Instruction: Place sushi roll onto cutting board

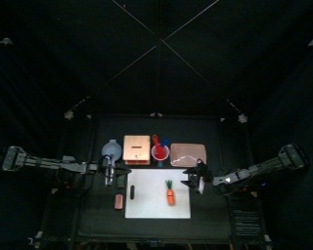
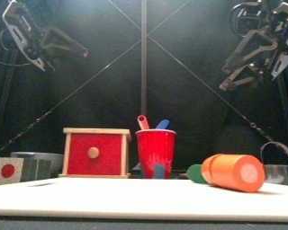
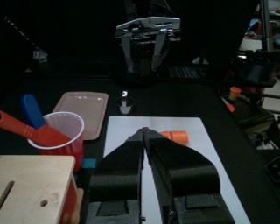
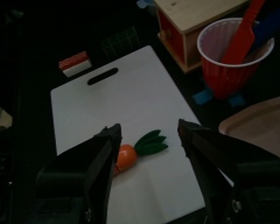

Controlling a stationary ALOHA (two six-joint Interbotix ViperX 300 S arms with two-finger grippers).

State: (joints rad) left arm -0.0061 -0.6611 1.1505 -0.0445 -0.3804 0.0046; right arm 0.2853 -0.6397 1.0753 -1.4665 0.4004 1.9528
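Note:
The sushi roll (image 1: 118,201), white with a red centre and a dark wrap, lies on the black table just left of the white cutting board (image 1: 153,205). It also shows in the front view (image 2: 8,169) and the right wrist view (image 4: 74,62). My left gripper (image 1: 110,176) hangs above the table left of the board, and in the left wrist view (image 3: 146,133) its jaws are shut and empty. My right gripper (image 1: 199,180) hovers at the board's right edge, and in the right wrist view (image 4: 149,131) it is open and empty above a toy carrot (image 4: 136,152).
The carrot (image 1: 170,193) lies on the board. Behind the board stand a wooden box with a red front (image 1: 137,148), a red cup (image 1: 159,152) holding utensils, and a pinkish tray (image 1: 187,153). The board's handle slot (image 4: 104,77) faces the sushi roll.

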